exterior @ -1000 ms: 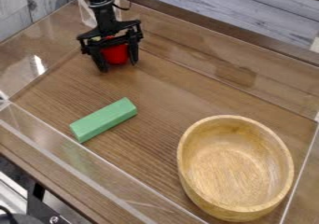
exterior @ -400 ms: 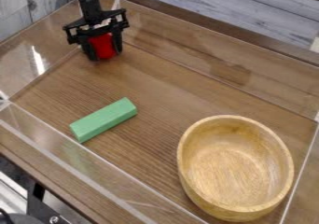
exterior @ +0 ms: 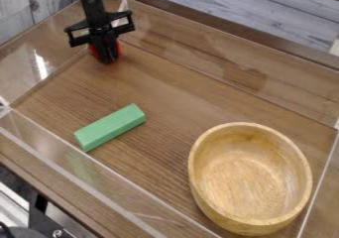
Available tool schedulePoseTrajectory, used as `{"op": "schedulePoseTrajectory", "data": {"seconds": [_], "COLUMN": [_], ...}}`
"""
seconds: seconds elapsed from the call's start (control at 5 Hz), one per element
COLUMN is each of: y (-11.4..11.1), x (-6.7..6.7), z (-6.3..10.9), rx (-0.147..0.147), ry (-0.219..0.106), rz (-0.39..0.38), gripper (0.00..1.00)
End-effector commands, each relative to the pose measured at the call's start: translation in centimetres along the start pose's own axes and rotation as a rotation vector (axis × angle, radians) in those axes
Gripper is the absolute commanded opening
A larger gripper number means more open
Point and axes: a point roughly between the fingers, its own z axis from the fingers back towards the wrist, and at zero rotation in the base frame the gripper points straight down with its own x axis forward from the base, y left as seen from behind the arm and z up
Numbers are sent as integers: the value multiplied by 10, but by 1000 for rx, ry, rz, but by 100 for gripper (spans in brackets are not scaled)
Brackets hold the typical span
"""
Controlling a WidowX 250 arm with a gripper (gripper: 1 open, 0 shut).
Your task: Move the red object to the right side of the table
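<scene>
**Op A:** So, starting at the far left: a second ago my gripper [exterior: 105, 52] stood wide around the fruit [exterior: 106, 53], fingers spread on either side of it. Now they've drawn in and I read them as clamped on it. The whole hand has also slid a little further toward the back-left corner.

**Op B:** Are you sure it's actually holding? I only see a sliver of red.

**Op A:** Same here. The red shows around the dark fingers, low down at the table [exterior: 225, 83] surface, so I'd say it's pinched, but I can't tell whether it has left the wood. It sits near the back-left corner, close to the clear wall.

**Op B:** And the arm?

**Op A:** It comes down from the top edge, pointing steeply downward, with the crossbar of the hand roughly level above the fruit.

**Op B:** What does that mean for the job?

**Op A:** I judge the grasp done and the carry not yet begun. The fruit is about as far left as it can be, so the whole crossing lies ahead.

**Op B:** Anything in the way, going right?

**Op A:** The block [exterior: 109, 127] lies front-left of centre, well apart from the hand. The bowl [exterior: 252, 178] fills the front-right. Bare wood along the back right looks like the easier place to set it down, provided I lift first.
</scene>
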Motion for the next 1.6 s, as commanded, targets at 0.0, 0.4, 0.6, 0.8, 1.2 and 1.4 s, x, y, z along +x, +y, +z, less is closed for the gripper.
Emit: {"op": "schedulePoseTrajectory", "data": {"seconds": [0.0,0.4,0.6,0.8,1.2,1.4], "y": [-21,-63,-99,-125,-152,-158], "x": [-13,-42,-73,-110,-129,-141], "z": [40,64,63,60,20,0], "rx": [-53,-106,-93,-75,-21,7], "ry": [-41,-5,28,58,94,101], "rz": [-25,-160,-280,-373,-521,-585], "gripper": [0,0,0,0,0,0]}}
